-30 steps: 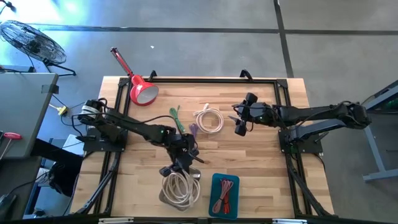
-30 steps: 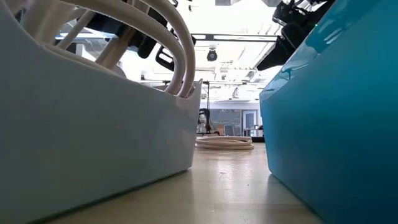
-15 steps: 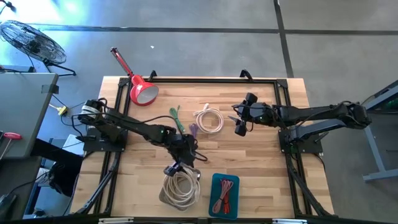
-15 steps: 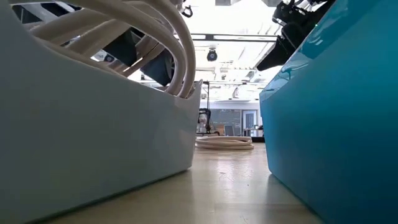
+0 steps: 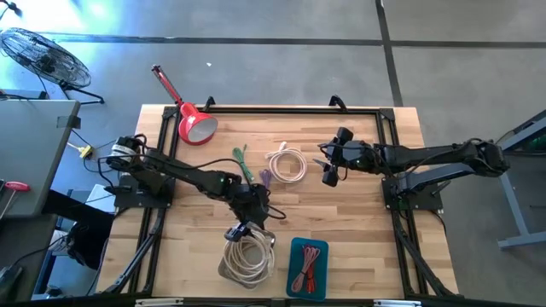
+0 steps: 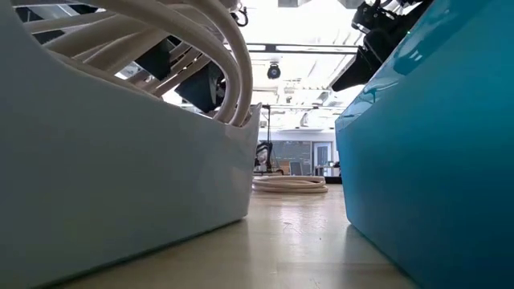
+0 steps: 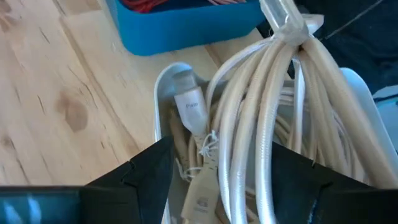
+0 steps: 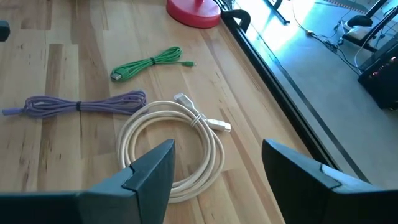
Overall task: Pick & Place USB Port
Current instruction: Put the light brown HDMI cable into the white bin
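A cream USB cable coil (image 7: 273, 87) lies in the white bin (image 7: 163, 81) at the table's near edge. Its loops lean up over the bin's rim (image 6: 241, 88). My left gripper (image 5: 246, 226) hangs open just above the bin, slanting down, with one finger on either side of the coil's strands (image 7: 221, 146). A second cream coil (image 8: 127, 140) lies flat mid-table. My right gripper (image 5: 328, 170) hovers open to the right of it, with nothing between its fingers (image 8: 214, 149). My left gripper stands open around the upper strands of the coil (image 7: 249, 143), slanting down from the table's far side. Whether either finger touches the strands, I cannot tell. The coil rests in the white bin.
A blue bin (image 5: 294, 247) with red cables stands right of the white bin. A green cable (image 8: 149, 62) and a purple cable (image 8: 81, 104) lie mid-table. A red lamp (image 5: 194, 126) sits at the far left. Bare wood shows at the near left and far right.
My left gripper has opened and let go of the cream coil, rolling at the wrist while staying over the white bin. The coil's loops have sunk from the fingers and settled lower in the bin. My right arm has kept still.
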{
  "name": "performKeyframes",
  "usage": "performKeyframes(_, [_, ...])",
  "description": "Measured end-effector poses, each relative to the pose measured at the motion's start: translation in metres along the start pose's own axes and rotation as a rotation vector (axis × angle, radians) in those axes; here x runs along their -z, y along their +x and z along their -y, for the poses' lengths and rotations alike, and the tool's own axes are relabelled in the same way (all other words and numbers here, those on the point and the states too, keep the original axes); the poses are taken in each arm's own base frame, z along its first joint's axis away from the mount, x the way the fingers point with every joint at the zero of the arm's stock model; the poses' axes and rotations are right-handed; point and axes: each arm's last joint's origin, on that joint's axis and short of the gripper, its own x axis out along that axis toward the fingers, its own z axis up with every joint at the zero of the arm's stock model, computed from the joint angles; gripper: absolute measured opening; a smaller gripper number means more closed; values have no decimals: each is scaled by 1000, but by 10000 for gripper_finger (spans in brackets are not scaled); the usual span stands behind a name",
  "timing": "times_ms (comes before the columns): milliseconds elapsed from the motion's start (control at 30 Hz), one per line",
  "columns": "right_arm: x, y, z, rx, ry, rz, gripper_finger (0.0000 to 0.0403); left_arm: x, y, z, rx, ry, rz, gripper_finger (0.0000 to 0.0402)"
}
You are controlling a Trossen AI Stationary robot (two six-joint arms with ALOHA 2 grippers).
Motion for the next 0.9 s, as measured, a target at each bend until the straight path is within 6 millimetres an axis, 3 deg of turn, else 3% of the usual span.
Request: performKeyframes(900, [1, 0, 0, -1, 6, -9, 232, 2, -31, 13, -90, -52, -60, 223])
